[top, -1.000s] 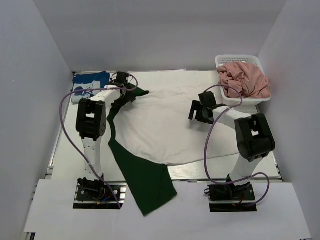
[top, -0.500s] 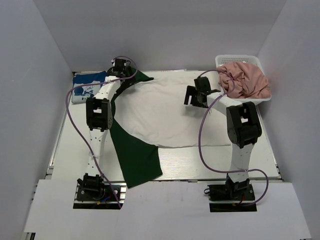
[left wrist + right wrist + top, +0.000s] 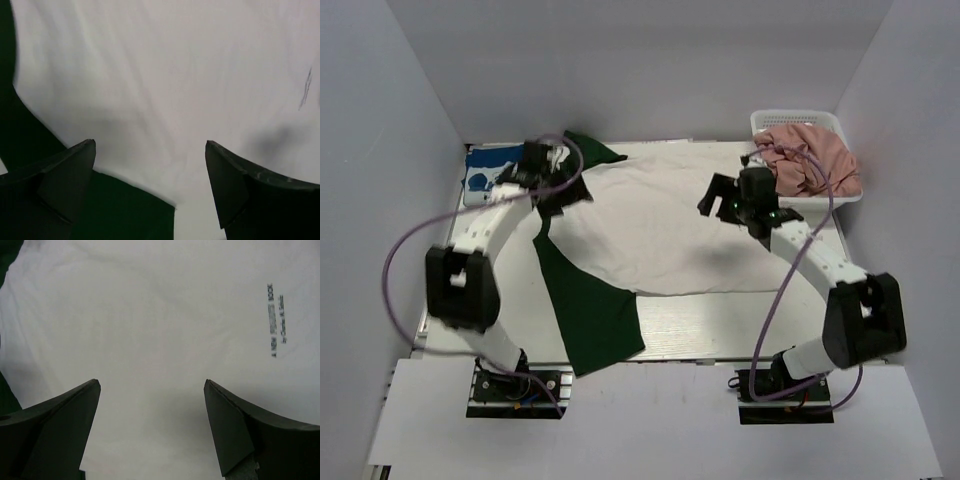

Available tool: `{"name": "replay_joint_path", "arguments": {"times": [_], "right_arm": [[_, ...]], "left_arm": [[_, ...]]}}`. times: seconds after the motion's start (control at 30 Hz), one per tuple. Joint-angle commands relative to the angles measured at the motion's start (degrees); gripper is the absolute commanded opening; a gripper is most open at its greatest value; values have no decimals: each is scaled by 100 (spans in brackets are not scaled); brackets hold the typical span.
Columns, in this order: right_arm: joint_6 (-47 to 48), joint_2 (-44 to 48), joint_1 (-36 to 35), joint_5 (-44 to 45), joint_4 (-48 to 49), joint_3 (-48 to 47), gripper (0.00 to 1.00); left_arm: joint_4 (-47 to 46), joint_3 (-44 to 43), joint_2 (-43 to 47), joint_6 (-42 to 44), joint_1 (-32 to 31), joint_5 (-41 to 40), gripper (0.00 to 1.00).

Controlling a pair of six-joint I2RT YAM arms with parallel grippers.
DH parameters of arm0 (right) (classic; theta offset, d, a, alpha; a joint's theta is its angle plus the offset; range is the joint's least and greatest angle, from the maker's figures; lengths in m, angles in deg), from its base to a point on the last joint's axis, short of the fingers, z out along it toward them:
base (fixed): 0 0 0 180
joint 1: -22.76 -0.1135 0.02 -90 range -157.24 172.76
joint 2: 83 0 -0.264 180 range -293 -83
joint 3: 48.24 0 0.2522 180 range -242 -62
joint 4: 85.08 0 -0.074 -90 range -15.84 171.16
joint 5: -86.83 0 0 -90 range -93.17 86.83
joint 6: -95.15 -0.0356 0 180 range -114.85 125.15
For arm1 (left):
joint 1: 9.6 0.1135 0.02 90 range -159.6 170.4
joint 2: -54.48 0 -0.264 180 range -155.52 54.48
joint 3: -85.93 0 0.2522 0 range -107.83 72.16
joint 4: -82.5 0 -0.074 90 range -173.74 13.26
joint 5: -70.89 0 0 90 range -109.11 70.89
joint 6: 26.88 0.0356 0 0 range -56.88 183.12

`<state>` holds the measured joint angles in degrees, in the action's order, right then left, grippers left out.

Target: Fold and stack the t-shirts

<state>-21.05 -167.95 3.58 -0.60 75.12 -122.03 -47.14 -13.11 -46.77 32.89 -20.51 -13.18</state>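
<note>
Elbows farther outward now; left claw [image 3: 150, 150], right claw [image 3: 152, 385] both apart over white t-shirt [image 3: 650, 230] atop green t-shirt [image 3: 595, 320], basket [image 3: 795, 115] nearby.

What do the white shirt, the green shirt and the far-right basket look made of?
White shirt: soft matte fabric, probably cotton knit; it lies limp with shallow wrinkles. Green shirt: similar matte cloth, lying flat. Basket: seemingly rigid white plastic, with a slotted wall.

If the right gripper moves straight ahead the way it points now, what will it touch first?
Probably the white t-shirt, which fills the view ahead of the open right gripper; how far is unclear.
</note>
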Motion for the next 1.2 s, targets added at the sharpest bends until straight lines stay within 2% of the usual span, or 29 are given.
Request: {"name": "replay_joint_path", "arguments": {"times": [0.0,0.07,0.23,0.37,0.53,0.67,0.73,0.87,0.93,1.03,1.07,1.17], "right_arm": [[-342,460,11,-195,454,658,90],[-386,751,28,-178,411,879,90],[-500,1015,46,-37,314,1195,90],[-553,919,72,7,130,1187,90],[-553,927,116,25,244,1362,90],[-527,892,186,191,174,1371,90],[-536,874,247,261,95,1336,90],[-536,875,292,87,226,1415,90],[-527,840,309,42,218,1424,90],[-562,874,327,121,130,1485,90],[-588,892,336,165,95,1512,90],[-702,1015,406,331,-19,1617,90]], "left_arm": [[-241,2130,1149,-368,-270,1188,100],[-41,3081,1633,-456,-480,1243,100],[452,4597,3145,-615,-780,1656,100],[603,5624,3770,-650,-955,2980,100],[1384,5767,3990,-843,-1141,2773,100],[1156,6347,3798,-1001,-1342,3036,100],[1436,6348,3553,-1001,-1396,2870,98],[1728,5927,3341,-1001,-1519,1939,95],[1475,5777,3200,-1124,-1571,1859,91],[1061,5777,2945,-1195,-1633,1859,77],[1008,5777,2875,-1247,-1694,1859,67],[885,5777,2760,-1186,-1765,2261,52]]}}
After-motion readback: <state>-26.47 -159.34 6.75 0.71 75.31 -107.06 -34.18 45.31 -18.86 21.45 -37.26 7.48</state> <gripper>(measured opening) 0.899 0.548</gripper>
